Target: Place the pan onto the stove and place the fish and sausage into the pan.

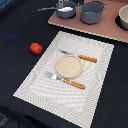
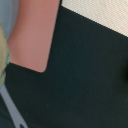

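The pan stands on the stove at the back of the exterior view, its thin handle pointing to the exterior view's left. The white fish lies inside the pan. The red-orange tomato lies on the dark table, off the placemat toward the exterior view's left. The arm and gripper do not show in the exterior view. The wrist view shows a rounded corner of the stove over the dark table, with no fingers clearly visible.
A larger grey two-handled pot stands on the stove beside the pan. The striped placemat holds a round plate, a knife and a fork. A placemat corner shows in the wrist view.
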Motion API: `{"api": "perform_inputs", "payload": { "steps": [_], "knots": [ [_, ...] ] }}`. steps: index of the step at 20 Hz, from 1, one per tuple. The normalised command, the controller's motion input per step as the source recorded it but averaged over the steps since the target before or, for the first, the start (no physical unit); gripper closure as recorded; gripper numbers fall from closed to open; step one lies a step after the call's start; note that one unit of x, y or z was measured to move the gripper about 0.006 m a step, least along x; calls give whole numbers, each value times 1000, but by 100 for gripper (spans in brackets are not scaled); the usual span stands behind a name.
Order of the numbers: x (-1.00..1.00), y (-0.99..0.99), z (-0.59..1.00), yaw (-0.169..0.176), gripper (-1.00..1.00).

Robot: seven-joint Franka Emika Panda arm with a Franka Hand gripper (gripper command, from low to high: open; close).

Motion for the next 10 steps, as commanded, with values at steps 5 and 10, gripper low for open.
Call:
{"api": "perform_inputs", "payload": {
  "steps": [5,10],
  "knots": [
    [-14,-801,-102,-54,-100],
    [-74,-741,-191,-72,-100]
  ]
}}
